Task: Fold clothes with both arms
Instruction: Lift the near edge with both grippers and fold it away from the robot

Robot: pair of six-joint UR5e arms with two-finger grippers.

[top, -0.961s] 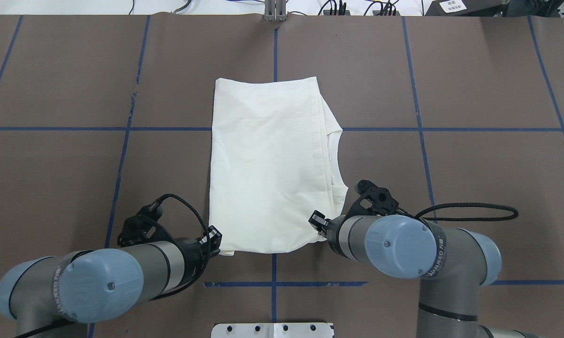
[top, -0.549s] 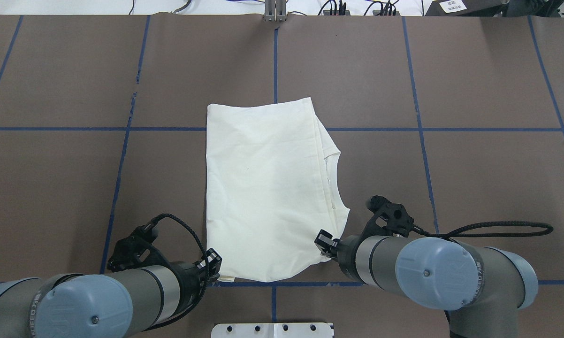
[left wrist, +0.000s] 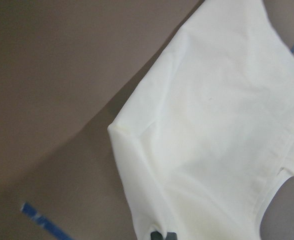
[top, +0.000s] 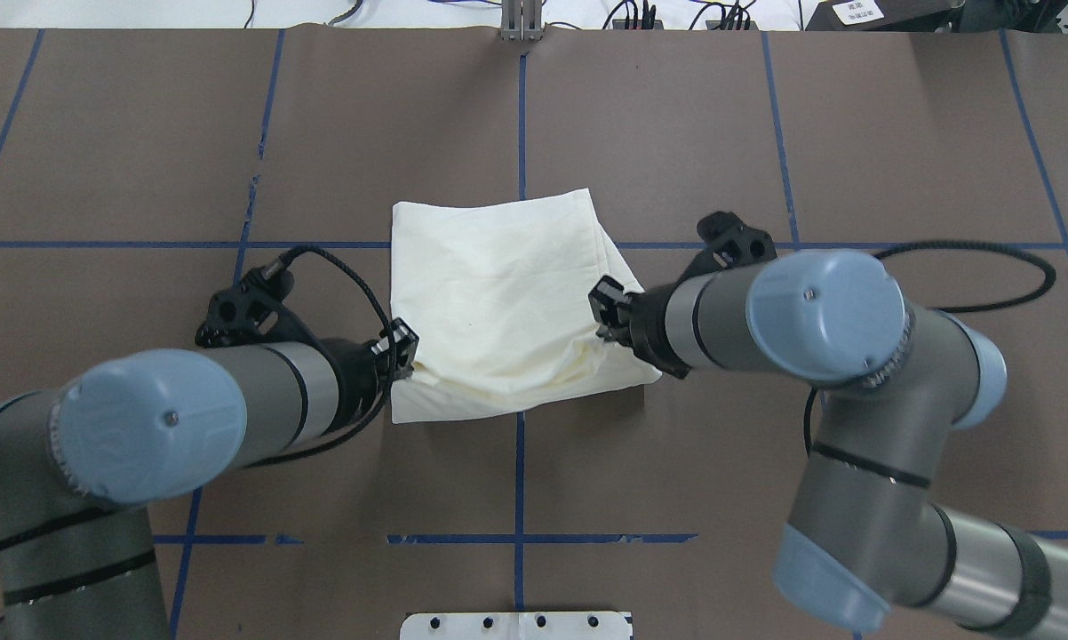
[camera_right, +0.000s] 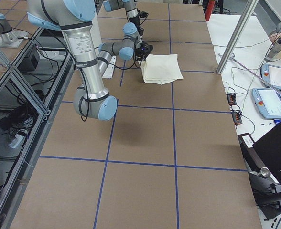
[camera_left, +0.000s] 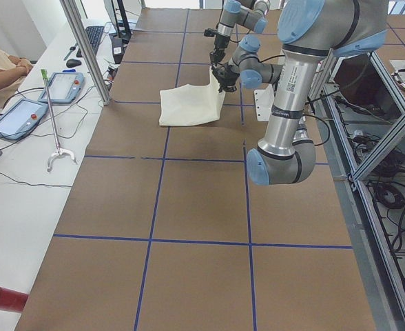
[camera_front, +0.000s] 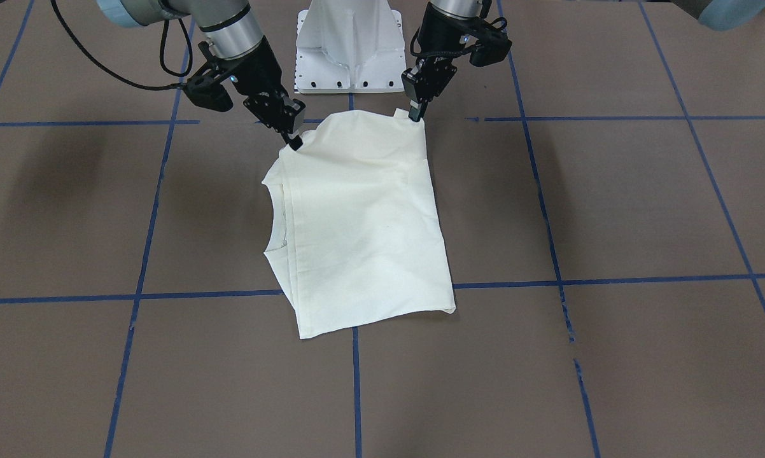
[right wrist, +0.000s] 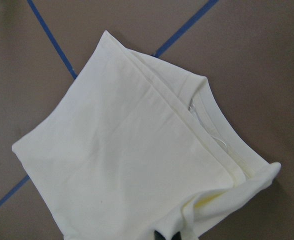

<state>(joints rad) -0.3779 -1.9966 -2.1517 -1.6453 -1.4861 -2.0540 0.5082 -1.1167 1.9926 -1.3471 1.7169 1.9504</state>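
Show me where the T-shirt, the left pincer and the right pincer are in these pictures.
T-shirt (top: 498, 293), overhead view, middle of its plain top layer.
left pincer (camera_front: 414, 114), front-facing view, midway between its fingertips, at a shirt corner.
right pincer (camera_front: 293, 141), front-facing view, midway between its fingertips, at the other near corner.

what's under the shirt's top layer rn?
Along the shirt's collar side, stacked cream layers and the neckline rim stick out from under it. Everything else beneath, such as sleeves or any print, is covered by the plain top panel.
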